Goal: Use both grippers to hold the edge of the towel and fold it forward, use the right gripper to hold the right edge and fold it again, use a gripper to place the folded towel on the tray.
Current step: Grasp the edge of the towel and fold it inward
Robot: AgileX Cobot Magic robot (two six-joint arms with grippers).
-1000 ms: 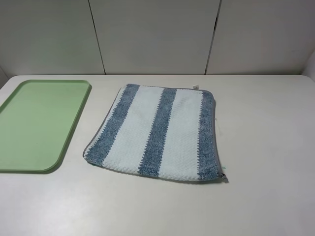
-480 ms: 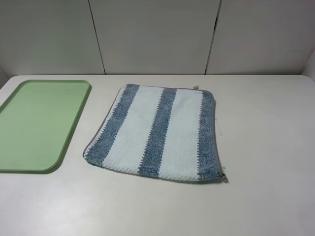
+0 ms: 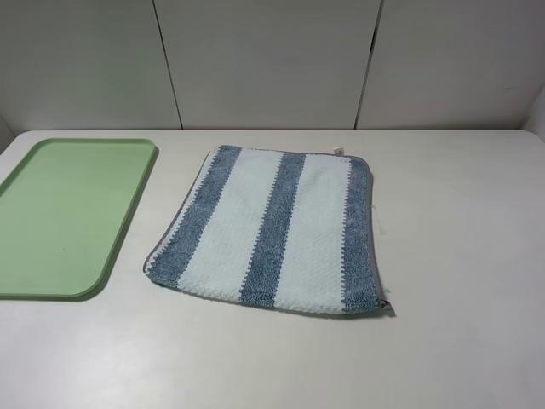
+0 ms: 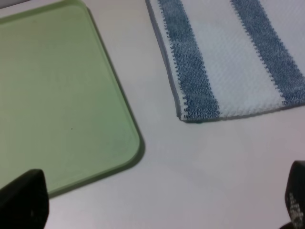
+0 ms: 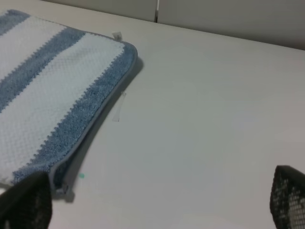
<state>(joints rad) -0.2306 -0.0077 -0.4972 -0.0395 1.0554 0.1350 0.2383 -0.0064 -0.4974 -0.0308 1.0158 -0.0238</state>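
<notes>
Lying flat, the towel point(image 3: 271, 230) rests untouched beyond both spread jaws.

The blue-and-whitish striped towel point(image 3: 271, 232) lies flat and unfolded at frame centre, its grey piped edge point(image 3: 375, 239) on the table. The light-green tray point(image 3: 60, 217) lies flat at left, just beside it.

Even soft light; towel point(image 3: 272, 230) shadow faint; wrist cams reasonably sharp
</notes>
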